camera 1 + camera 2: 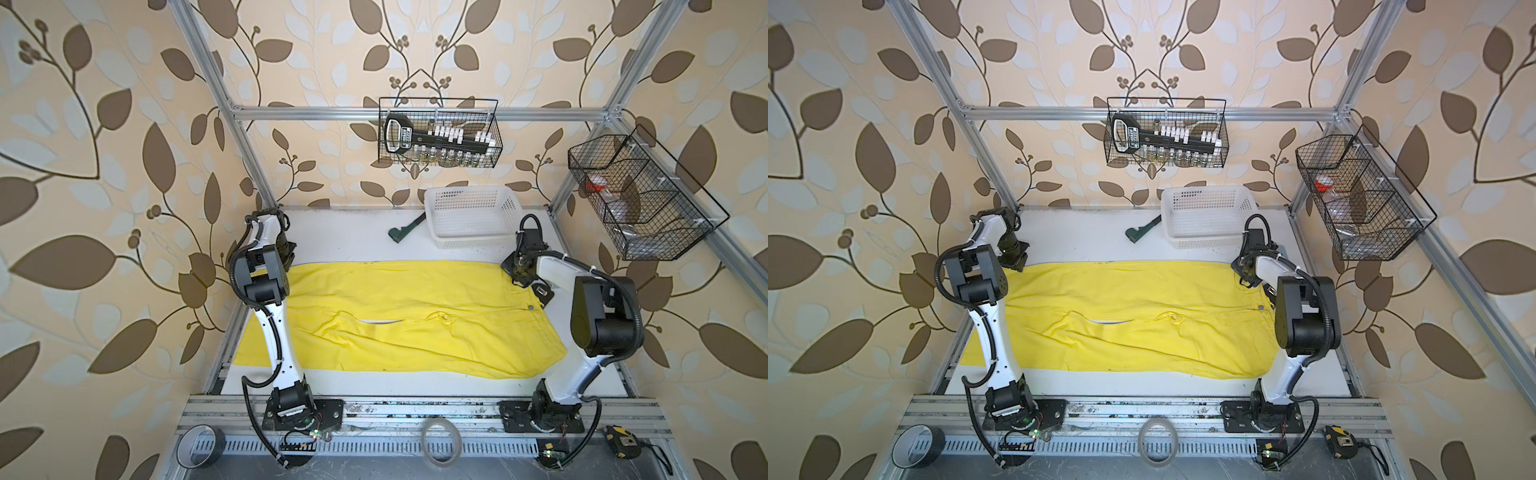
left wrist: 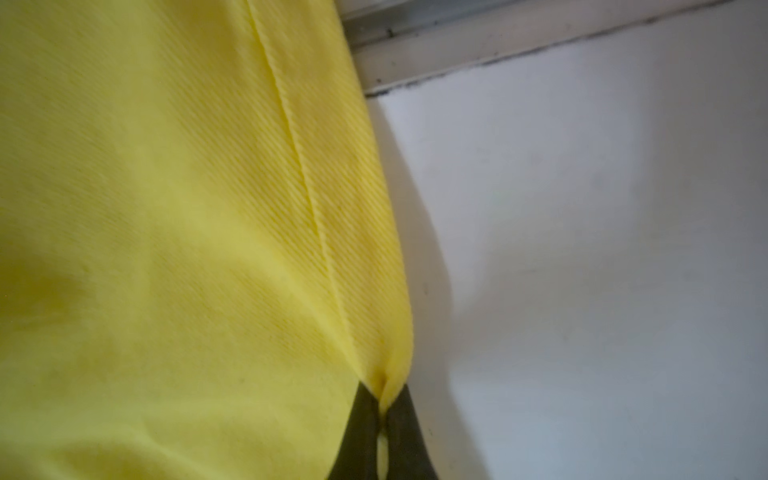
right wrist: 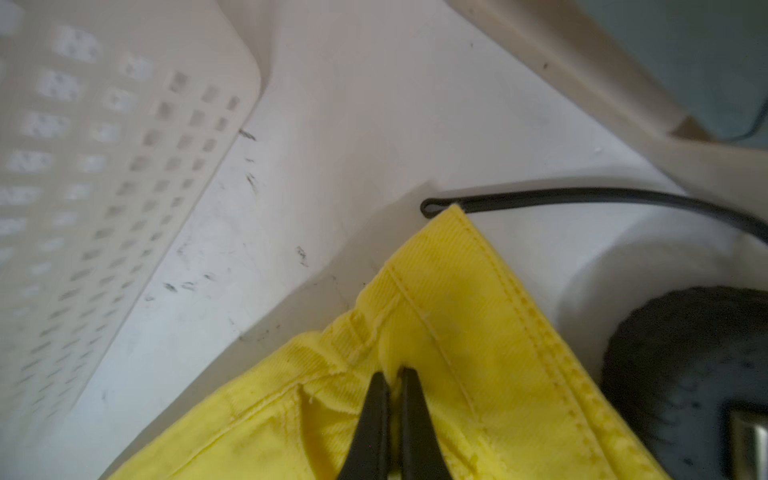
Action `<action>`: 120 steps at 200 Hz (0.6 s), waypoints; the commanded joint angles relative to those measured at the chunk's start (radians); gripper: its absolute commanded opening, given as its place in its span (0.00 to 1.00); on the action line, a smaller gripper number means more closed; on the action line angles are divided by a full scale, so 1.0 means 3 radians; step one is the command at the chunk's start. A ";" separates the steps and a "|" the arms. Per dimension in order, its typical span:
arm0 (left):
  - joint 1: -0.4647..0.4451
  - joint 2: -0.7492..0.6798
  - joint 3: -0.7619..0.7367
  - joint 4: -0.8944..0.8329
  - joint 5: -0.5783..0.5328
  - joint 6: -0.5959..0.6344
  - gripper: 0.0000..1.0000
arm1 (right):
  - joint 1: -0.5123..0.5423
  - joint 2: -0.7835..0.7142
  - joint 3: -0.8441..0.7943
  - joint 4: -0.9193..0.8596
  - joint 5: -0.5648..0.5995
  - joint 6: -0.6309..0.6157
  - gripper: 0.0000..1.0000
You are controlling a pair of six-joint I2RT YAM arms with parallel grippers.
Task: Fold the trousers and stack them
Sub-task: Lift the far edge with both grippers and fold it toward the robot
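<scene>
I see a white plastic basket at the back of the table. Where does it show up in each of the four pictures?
Top view: the basket stands at the back, right of middle, beyond the trousers.
Top view: the basket, same spot.
Left wrist view: not in it.
Right wrist view: the basket, blurred, across a strip of table from the trousers' pinched corner.
Shared landmark: the yellow trousers, in all four.
</scene>
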State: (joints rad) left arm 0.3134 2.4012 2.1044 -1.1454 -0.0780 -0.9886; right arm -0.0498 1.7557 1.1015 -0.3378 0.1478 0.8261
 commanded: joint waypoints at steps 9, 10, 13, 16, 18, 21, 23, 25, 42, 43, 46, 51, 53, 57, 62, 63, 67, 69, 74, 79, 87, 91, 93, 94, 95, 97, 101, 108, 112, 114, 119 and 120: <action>-0.0022 -0.0562 -0.0008 -0.0004 0.0096 0.0212 0.00 | -0.0133 -0.0398 -0.0165 -0.0033 -0.0023 0.0022 0.00; -0.0022 -0.0576 -0.0016 0.0002 0.0109 0.0222 0.00 | -0.0137 -0.0410 -0.0170 -0.0034 -0.0025 0.0023 0.00; -0.0024 -0.0614 -0.0037 0.0022 0.0134 0.0242 0.00 | -0.0149 -0.0446 -0.0187 -0.0027 -0.0031 0.0023 0.00; -0.0027 -0.0651 -0.0059 0.0046 0.0156 0.0260 0.00 | -0.0159 -0.0478 -0.0205 -0.0022 -0.0041 0.0019 0.00; -0.0027 -0.0679 -0.0081 0.0061 0.0168 0.0262 0.00 | -0.0168 -0.0500 -0.0215 -0.0019 -0.0045 0.0019 0.00; -0.0027 -0.0723 -0.0103 0.0084 0.0183 0.0263 0.00 | -0.0175 -0.0534 -0.0229 -0.0015 -0.0053 0.0018 0.00; -0.0027 -0.0747 -0.0118 0.0099 0.0197 0.0263 0.00 | -0.0183 -0.0555 -0.0235 -0.0015 -0.0059 0.0018 0.00; -0.0027 -0.0772 -0.0134 0.0118 0.0206 0.0326 0.00 | -0.0192 -0.0576 -0.0241 -0.0014 -0.0062 0.0018 0.00; -0.0027 -0.0958 -0.0158 0.0168 0.0257 0.0474 0.00 | -0.0273 -0.0734 -0.0293 -0.0010 -0.0158 0.0004 0.00; -0.0024 -0.0966 -0.0158 0.0167 0.0256 0.0481 0.00 | -0.0276 -0.0750 -0.0293 -0.0009 -0.0164 0.0003 0.00; -0.0022 -0.0995 -0.0158 0.0167 0.0258 0.0497 0.00 | -0.0294 -0.0787 -0.0303 -0.0010 -0.0188 0.0010 0.00; -0.0027 -0.1036 -0.0150 0.0170 0.0272 0.0524 0.00 | -0.0322 -0.0841 -0.0314 -0.0010 -0.0213 0.0014 0.00; -0.0027 -0.1055 -0.0146 0.0172 0.0277 0.0530 0.00 | -0.0329 -0.0872 -0.0319 -0.0009 -0.0222 0.0017 0.00; -0.0025 -0.1092 -0.0141 0.0179 0.0293 0.0555 0.00 | -0.0350 -0.0917 -0.0329 -0.0007 -0.0237 0.0013 0.00; -0.0027 -0.1138 -0.0130 0.0193 0.0324 0.0579 0.00 | -0.0376 -0.0974 -0.0340 -0.0002 -0.0260 0.0013 0.00; -0.0027 -0.1145 -0.0131 0.0195 0.0330 0.0587 0.00 | -0.0381 -0.0990 -0.0342 0.0000 -0.0267 0.0013 0.00; -0.0027 -0.1183 -0.0123 0.0219 0.0365 0.0613 0.00 | -0.0402 -0.1026 -0.0347 -0.0010 -0.0295 0.0021 0.00; -0.0027 -0.1201 -0.0120 0.0232 0.0378 0.0625 0.00 | -0.0412 -0.1050 -0.0347 -0.0012 -0.0312 0.0019 0.00; -0.0027 -0.1245 -0.0120 0.0267 0.0433 0.0653 0.00 | -0.0432 -0.1093 -0.0349 -0.0007 -0.0344 0.0032 0.00; -0.0027 -0.1282 -0.0117 0.0313 0.0498 0.0685 0.00 | -0.0444 -0.1140 -0.0348 -0.0004 -0.0365 0.0038 0.00; -0.0027 -0.1327 -0.0105 0.0386 0.0593 0.0716 0.00 | -0.0458 -0.1187 -0.0333 0.0005 -0.0385 0.0053 0.00; -0.0031 -0.1340 -0.0088 0.0405 0.0625 0.0729 0.00 | -0.0458 -0.1209 -0.0316 0.0010 -0.0391 0.0058 0.00; -0.0032 -0.1345 -0.0071 0.0411 0.0634 0.0735 0.00 | -0.0458 -0.1216 -0.0304 0.0011 -0.0391 0.0065 0.00; -0.0032 -0.1348 -0.0066 0.0412 0.0641 0.0745 0.00 | -0.0458 -0.1215 -0.0298 0.0014 -0.0391 0.0064 0.00; -0.0030 -0.1347 -0.0058 0.0412 0.0645 0.0747 0.00 | -0.0458 -0.1223 -0.0292 0.0012 -0.0391 0.0069 0.00; -0.0035 -0.1347 -0.0034 0.0410 0.0652 0.0755 0.00 | -0.0458 -0.1224 -0.0284 0.0019 -0.0393 0.0077 0.00; -0.0042 -0.1338 0.0007 0.0406 0.0670 0.0775 0.00 | -0.0458 -0.1234 -0.0270 0.0038 -0.0404 0.0085 0.00; -0.0047 -0.1315 0.0097 0.0393 0.0709 0.0812 0.00 | -0.0462 -0.1250 -0.0244 0.0098 -0.0429 0.0100 0.00; -0.0052 -0.1301 0.0156 0.0378 0.0723 0.0827 0.00 | -0.0458 -0.1256 -0.0225 0.0127 -0.0436 0.0116 0.00; -0.0053 -0.1290 0.0190 0.0371 0.0732 0.0835 0.00 | -0.0458 -0.1257 -0.0210 0.0137 -0.0438 0.0119 0.00; -0.0053 -0.1269 0.0268 0.0350 0.0754 0.0852 0.00 | -0.0462 -0.1256 -0.0178 0.0158 -0.0432 0.0144 0.00; -0.0053 -0.1267 0.0283 0.0345 0.0760 0.0857 0.00 | -0.0462 -0.1258 -0.0173 0.0164 -0.0432 0.0150 0.00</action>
State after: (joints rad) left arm 0.3000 2.0434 2.0941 -1.0637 0.1024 -0.7921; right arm -0.1810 1.3926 0.9993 -0.3481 0.0288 0.8368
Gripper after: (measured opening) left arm 0.049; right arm 0.049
